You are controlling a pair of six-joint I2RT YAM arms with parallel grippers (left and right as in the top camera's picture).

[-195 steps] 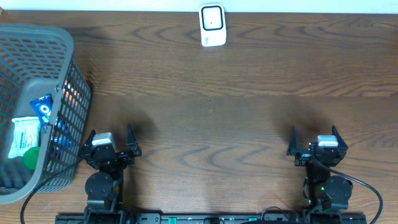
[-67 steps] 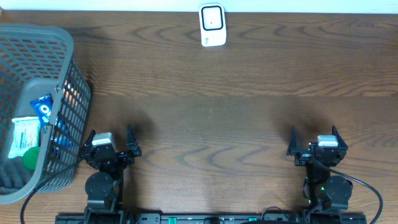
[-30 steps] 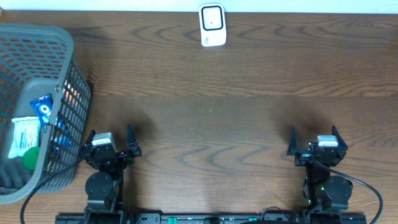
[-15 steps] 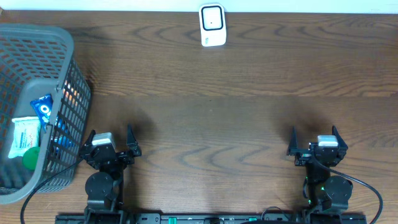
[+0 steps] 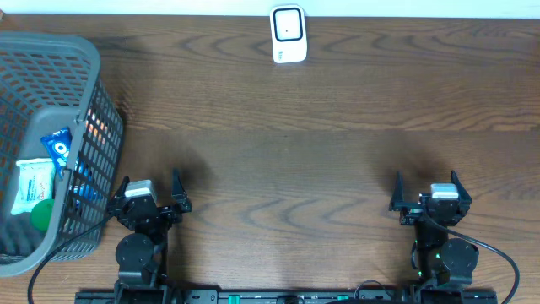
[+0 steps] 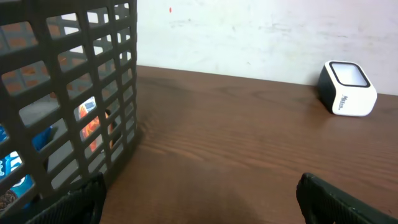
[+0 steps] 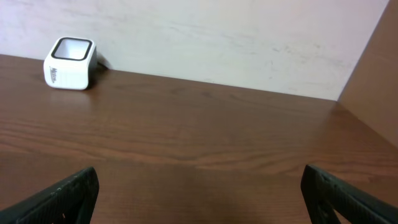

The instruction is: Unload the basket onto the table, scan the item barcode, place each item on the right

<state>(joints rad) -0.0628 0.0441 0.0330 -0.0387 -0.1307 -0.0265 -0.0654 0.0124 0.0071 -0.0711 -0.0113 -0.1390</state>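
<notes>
A white barcode scanner [image 5: 288, 35] with a dark window stands at the table's far edge; it also shows in the left wrist view as the scanner [image 6: 347, 89] and in the right wrist view as the scanner [image 7: 69, 64]. Items lie inside the grey mesh basket [image 5: 95, 63] at the left: a blue packet [image 5: 57, 146], a white pack [image 5: 33, 184] and a green round thing [image 5: 42, 214]. My left gripper [image 5: 150, 187] stands open beside the basket's near right corner, holding nothing. My right gripper [image 5: 424, 187] is open and empty at the near right.
The basket wall [image 6: 68, 93] fills the left of the left wrist view, with orange and blue packaging showing through the mesh. A pale wall runs behind the table's far edge. Bare wood table [image 5: 287, 160] lies between the arms and the scanner.
</notes>
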